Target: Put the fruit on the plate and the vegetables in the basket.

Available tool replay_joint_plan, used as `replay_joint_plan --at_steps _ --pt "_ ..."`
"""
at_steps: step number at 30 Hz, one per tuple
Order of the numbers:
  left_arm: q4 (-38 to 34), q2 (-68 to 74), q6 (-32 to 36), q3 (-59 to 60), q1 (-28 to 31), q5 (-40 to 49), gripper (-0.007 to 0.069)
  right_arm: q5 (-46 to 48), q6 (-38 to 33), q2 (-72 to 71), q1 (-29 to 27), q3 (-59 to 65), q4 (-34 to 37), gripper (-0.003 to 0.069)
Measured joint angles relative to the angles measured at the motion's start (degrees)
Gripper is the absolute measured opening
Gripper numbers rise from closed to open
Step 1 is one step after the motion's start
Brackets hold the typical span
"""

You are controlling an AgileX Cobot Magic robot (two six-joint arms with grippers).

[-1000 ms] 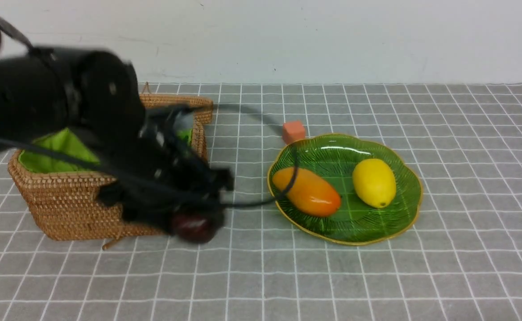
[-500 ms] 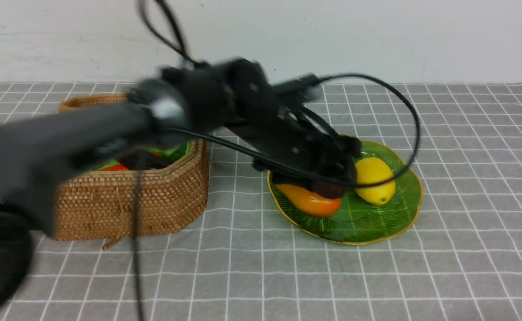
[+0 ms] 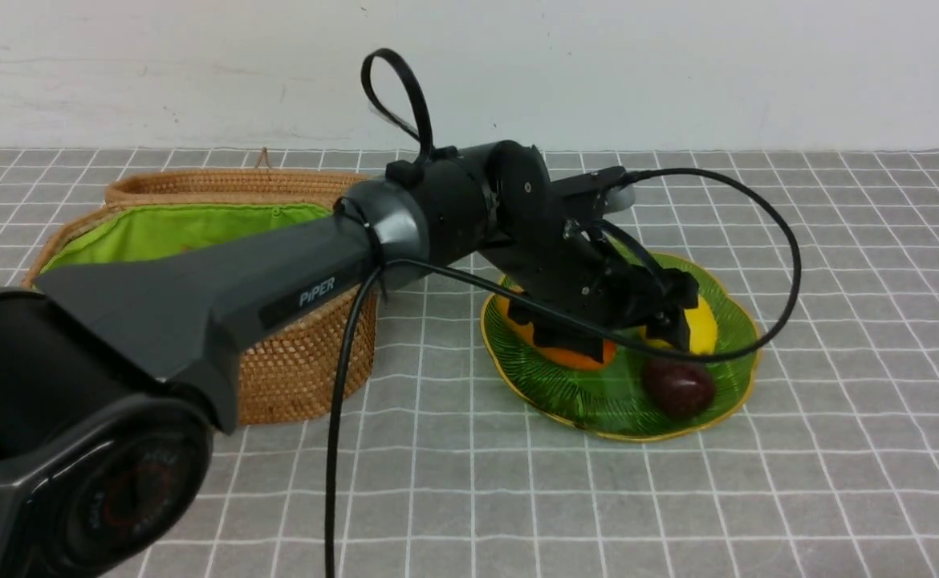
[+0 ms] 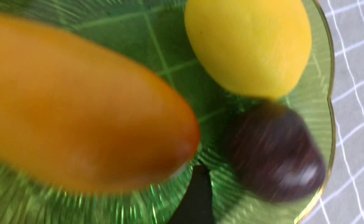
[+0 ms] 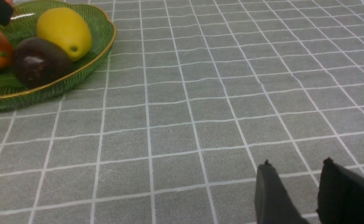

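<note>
Left end effector (image 3: 646, 321) poised over the plate (image 3: 738, 377), its jaws spread wide and empty; the round maroon fruit (image 3: 678, 388) lies free on the near part of the plate, close to the rim, just beside the lemon (image 3: 702, 325) and near the mango-like fruit (image 3: 562, 353). All three fruits thus sit on the plate. The basket (image 3: 301, 369) stands well to the robot's left of the plate, its green lining showing; its contents are hidden behind the arm, so the vegetables cannot be confirmed from here.

Risks, as judged: the maroon fruit is round and glossy and rests near the scalloped edge, so a brush from a finger on withdrawal could roll it over the rim onto the table (image 3: 839, 449). The black cable (image 3: 782, 241) loops low across the plate and could drag the lemon or tip the shallow dish if the arm retracts sideways rather than upward.

Appearance: the maroon fruit is dark, smooth and faintly streaked, with a bright highlight; in the left wrist view it appears blurred. The right end effector (image 5: 294, 193) hovers over bare table, its jaws narrowly parted and holding nothing.
</note>
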Motion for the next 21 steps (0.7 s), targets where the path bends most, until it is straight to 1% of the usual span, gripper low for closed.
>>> replay_joint_plan --at_steps 1,4,5,6,7,8,9,10,11,13,14,16,18,20,21 --pt "0.2 0.0 0.0 -0.2 0.0 0.4 0.0641 0.0 0.0 0.0 0.0 0.0 0.0 0.0239" --pt "3.3 -0.8 0.1 -4.0 0.0 9.1 0.0563 0.0 0.0 0.0 0.0 0.0 0.0 0.0239" --pt "5.0 -1.9 0.1 -5.6 0.1 12.9 0.0517 0.0 0.0 0.0 0.0 0.0 0.0 0.0239" --pt "5.6 -2.1 0.1 -6.2 0.1 13.5 0.0509 0.0 0.0 0.0 0.0 0.0 0.0 0.0239" --pt "6.5 -3.0 0.0 -7.0 0.1 16.2 0.0477 0.0 0.0 0.0 0.0 0.0 0.0 0.0239" --pt "8.3 -5.2 -0.3 -9.1 0.2 21.0 0.0414 0.0 0.0 0.0 0.0 0.0 0.0 0.0239" --pt "8.8 -5.5 -0.4 -9.4 0.2 22.3 0.0405 0.0 0.0 0.0 0.0 0.0 0.0 0.0239" --pt "10.2 -8.4 -0.9 -10.9 0.2 26.0 0.0331 0.0 0.0 0.0 0.0 0.0 0.0 0.0239" --pt "11.1 -12.0 -1.6 -11.8 0.2 27.3 0.0251 0.0 0.0 0.0 0.0 0.0 0.0 0.0239" --pt "11.7 -18.0 -3.2 -12.0 0.3 28.5 0.0137 0.0 0.0 0.0 0.0 0.0 0.0 0.0239" --pt "11.8 -19.9 -3.5 -12.0 0.3 28.5 0.0104 0.0 0.0 0.0 0.0 0.0 0.0 0.0239" --pt "11.8 -27.6 -5.3 -11.3 0.3 28.5 -0.0006 0.0 0.0 0.0 0.0 0.0 0.0 0.0239" --pt "11.9 -33.1 -6.4 -9.5 0.3 28.5 -0.0013 0.0 0.0 0.0 0.0 0.0 0.0 0.0239" --pt "12.3 -40.2 -7.6 -4.5 0.3 28.5 -0.0013 0.0 0.0 0.0 0.0 0.0 0.0 0.0239" --pt "12.3 -40.2 -7.6 -4.5 0.3 28.5 -0.0013 0.0 0.0 0.0 0.0 0.0 0.0 0.0239"
